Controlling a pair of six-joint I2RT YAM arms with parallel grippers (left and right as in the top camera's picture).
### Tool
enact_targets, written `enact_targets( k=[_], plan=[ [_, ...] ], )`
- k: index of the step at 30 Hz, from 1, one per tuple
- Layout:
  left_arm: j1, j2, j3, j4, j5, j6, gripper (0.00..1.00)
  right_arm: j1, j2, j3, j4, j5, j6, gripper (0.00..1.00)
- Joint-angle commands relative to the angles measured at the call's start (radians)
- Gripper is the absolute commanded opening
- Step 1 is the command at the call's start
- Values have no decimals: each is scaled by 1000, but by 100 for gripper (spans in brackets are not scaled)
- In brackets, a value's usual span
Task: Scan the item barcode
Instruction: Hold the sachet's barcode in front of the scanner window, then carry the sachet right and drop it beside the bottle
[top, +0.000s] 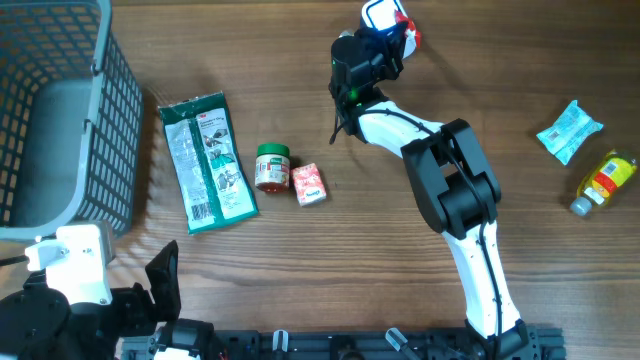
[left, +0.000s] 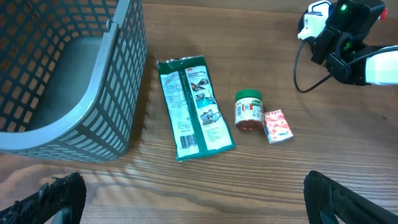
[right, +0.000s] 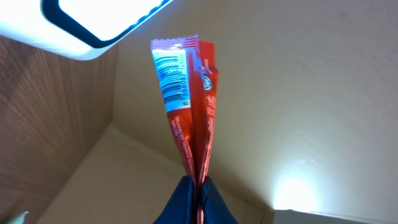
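Observation:
My right gripper (right: 199, 184) is shut on the bottom edge of a thin red packet (right: 200, 118), which stands upright above the blue pads. A white barcode label (right: 173, 78) near the packet's top faces left, toward a white scanner (right: 93, 28) with a dark rim. In the overhead view the right gripper (top: 392, 38) is at the table's far edge, with the red packet (top: 410, 36) beside the scanner (top: 379, 13). My left gripper (left: 199, 202) is raised at the near left, open with only bare wood between its fingers.
A grey mesh basket (top: 118, 110) stands at the far left. A green packet (top: 208, 160), a green-lidded jar (top: 272, 167) and a small red box (top: 309, 185) lie mid-table. A pale blue packet (top: 569, 130) and a yellow bottle (top: 605, 182) lie at the right.

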Motion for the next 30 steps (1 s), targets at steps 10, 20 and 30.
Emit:
enact_targets(
  k=[10,20,30],
  plan=[
    [3,-1,1,2,5,12,100,-48,24,24,56,94,929,4],
    [3,-1,1,2,5,12,100,22,23,24,-405,-383,1688,4],
    [3,-1,1,2,5,12,100,6,-241,26,-843,-1115,2171,4]
  ],
)
